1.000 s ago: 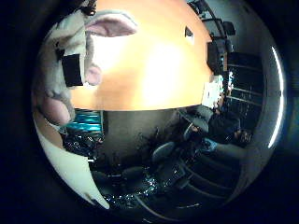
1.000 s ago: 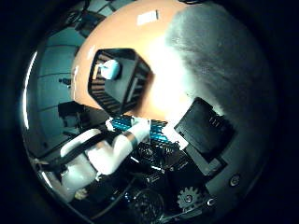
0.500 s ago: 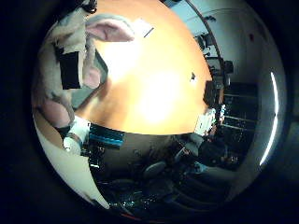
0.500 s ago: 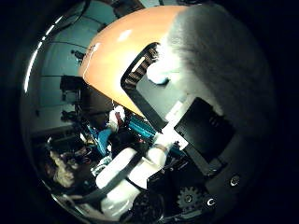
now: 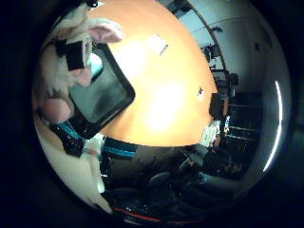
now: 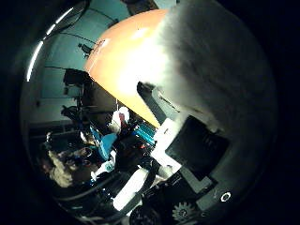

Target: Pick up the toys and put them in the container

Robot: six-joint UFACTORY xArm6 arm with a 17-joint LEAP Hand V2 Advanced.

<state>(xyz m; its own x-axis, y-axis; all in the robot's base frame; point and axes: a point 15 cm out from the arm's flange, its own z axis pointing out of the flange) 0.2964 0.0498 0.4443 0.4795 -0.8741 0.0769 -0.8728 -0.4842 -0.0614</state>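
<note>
A fluffy white plush toy (image 6: 211, 70) with pink ears (image 5: 102, 32) lies close against the palm and fills much of the thumb side view. My right hand (image 6: 194, 150) is shut on it, with a black fingertip (image 5: 73, 54) pressed into its fur. The container (image 5: 102, 97), a dark tray with a black rim, lies on the orange table (image 5: 171, 99) just beside the held toy. Something teal (image 5: 96, 64) shows inside the container near the toy. A corner of the container (image 6: 151, 96) also shows at the edge of the fur.
A white card (image 5: 159, 43) and a small dark item (image 5: 201, 90) lie on the table beyond the container. Past the table's edge stand dark office chairs (image 5: 161, 183) and desks with equipment (image 5: 223, 118). A white arm part (image 5: 71, 173) runs beside the table.
The views have swung with the hand. The container now shows in the little finger side view, right beside the toy. The plush toy stays held throughout.
</note>
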